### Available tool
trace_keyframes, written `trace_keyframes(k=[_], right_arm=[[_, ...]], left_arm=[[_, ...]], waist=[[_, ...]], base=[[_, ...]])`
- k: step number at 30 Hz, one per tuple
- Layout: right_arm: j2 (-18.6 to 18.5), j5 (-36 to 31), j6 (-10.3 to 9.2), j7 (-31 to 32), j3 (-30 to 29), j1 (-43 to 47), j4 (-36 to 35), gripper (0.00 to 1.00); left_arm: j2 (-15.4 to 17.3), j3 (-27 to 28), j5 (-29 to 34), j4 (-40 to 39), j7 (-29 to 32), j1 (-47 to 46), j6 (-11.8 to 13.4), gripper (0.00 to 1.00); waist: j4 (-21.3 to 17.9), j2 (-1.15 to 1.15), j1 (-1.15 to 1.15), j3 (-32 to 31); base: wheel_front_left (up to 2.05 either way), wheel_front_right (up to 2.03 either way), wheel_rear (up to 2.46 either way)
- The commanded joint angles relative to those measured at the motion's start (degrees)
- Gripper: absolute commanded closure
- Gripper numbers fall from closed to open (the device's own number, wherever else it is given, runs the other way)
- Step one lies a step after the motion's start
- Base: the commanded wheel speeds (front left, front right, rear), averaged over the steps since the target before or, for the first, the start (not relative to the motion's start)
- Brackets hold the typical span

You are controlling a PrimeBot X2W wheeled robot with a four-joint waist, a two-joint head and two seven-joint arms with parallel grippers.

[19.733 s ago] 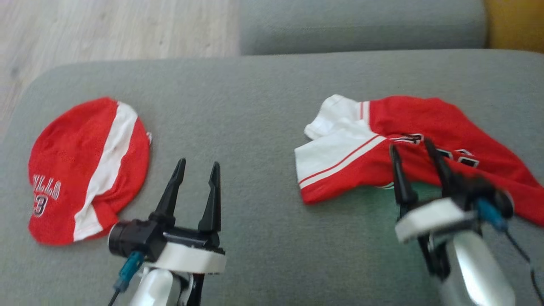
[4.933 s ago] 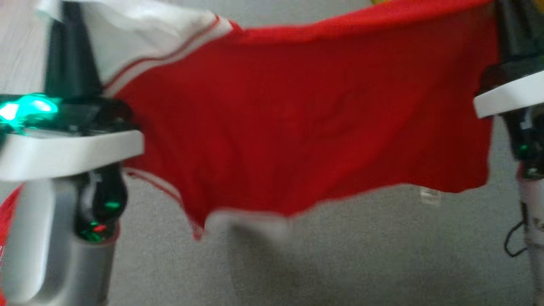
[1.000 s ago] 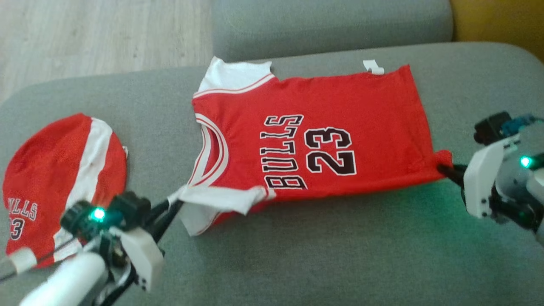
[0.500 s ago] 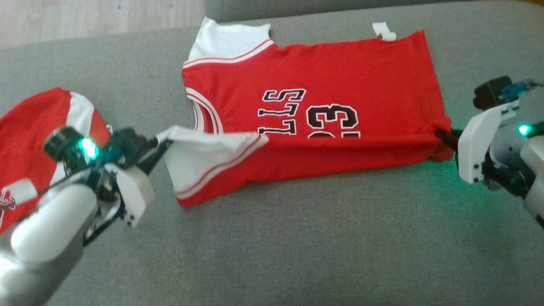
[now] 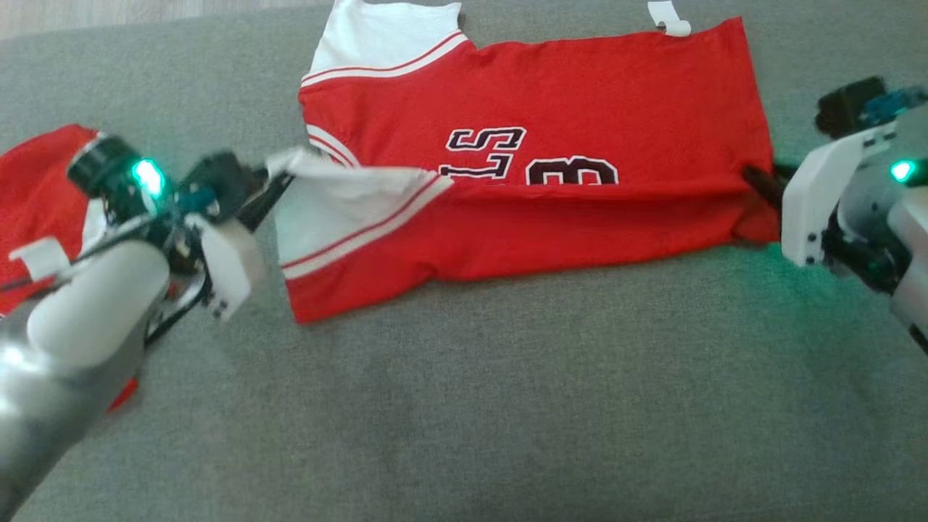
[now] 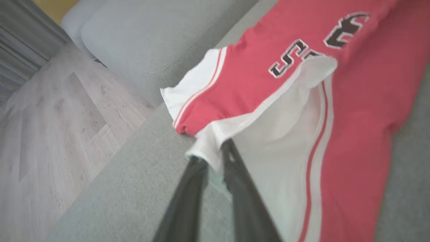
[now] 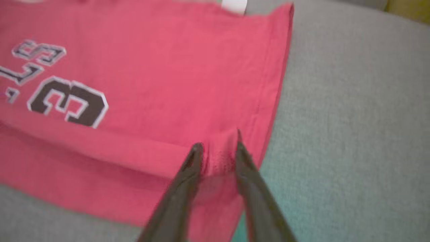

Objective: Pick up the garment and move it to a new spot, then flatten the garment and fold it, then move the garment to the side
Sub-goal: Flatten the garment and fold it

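The garment (image 5: 551, 94) is a red jersey with white sleeves and black lettering, spread on the grey couch seat (image 5: 507, 406). Its near long edge is folded up over the lower half of the lettering. My left gripper (image 5: 274, 185) is shut on the corner of the near white sleeve (image 6: 268, 141), held slightly above the seat; the left wrist view has that same gripper (image 6: 214, 154) pinching the sleeve's edge. My right gripper (image 5: 757, 181) is at the hem's near corner. In the right wrist view the right gripper (image 7: 218, 143) has its fingers parted, with a pucker of red cloth (image 7: 220, 161) lying between them.
A second red and white garment (image 5: 36, 181) lies at the left edge, partly behind my left arm. The wooden floor (image 6: 50, 117) drops off beyond the seat's far left edge. A grey back cushion (image 6: 151, 33) stands past the jersey. A white label (image 5: 667, 18) sticks out of the far hem.
The head camera has tilted down. Both grippers carried the near edge farther over the lettering, hiding more of it. The right fingers have parted; the left stays shut on the sleeve.
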Motion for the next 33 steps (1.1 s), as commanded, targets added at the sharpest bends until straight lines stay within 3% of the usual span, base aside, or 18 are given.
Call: trace_keyframes(k=[1, 8, 13, 17, 22, 27, 33], right_arm=[[-0.3, 0.3, 0.39, -2.4, -1.3, -1.5, -0.2, 0.00], [2.9, -2.1, 0.39, -19.1, -5.9, -3.9, 3.2, 0.00], [6.5, -3.5, 0.39, -32.0, -11.7, -2.5, 4.2, 0.00], [8.8, -6.5, 0.39, -33.4, -20.2, 0.8, 2.4, 0.00], [12.0, -19.0, 0.39, -33.5, -33.7, 11.6, -3.4, 0.00], [15.7, -31.8, 0.39, -33.5, -41.1, 22.6, -5.2, 0.00], [19.2, -41.5, 0.39, -31.4, -47.4, 29.4, -6.2, 0.00]], left_arm=[[0.8, 3.3, -0.8, 0.7, -1.6, -3.8, 0.3, 0.00], [-6.1, 10.7, -5.1, 7.2, -14.4, -3.5, 7.4, 0.00], [-8.3, 15.2, -6.8, 5.3, -17.7, 0.8, 10.6, 0.00], [-9.4, 22.2, -6.6, -1.4, -17.9, 7.2, 14.8, 0.00], [-11.7, 28.9, -4.6, -8.9, -17.9, 18.8, 18.4, 0.00], [-14.7, 31.3, -2.6, -11.5, -17.9, 28.0, 19.1, 0.00], [-17.5, 32.0, -1.7, -8.3, -17.9, 34.3, 19.4, 0.00]], waist=[[0.2, 0.00, -0.01, 0.0], [0.4, 0.00, -0.01, -2.6], [0.7, 0.00, -0.01, -6.3], [0.9, 0.00, -0.01, -9.4], [0.8, 0.00, -0.01, -12.3], [0.8, 0.00, -0.01, -13.6], [0.4, 0.00, -0.01, -13.8]], base=[[0.00, 0.00, 0.00], [0.00, 0.00, 0.00], [0.00, 0.00, 0.00], [0.00, 0.00, 0.00], [0.00, 0.00, 0.00], [0.00, 0.00, 0.00], [0.00, 0.00, 0.00]])
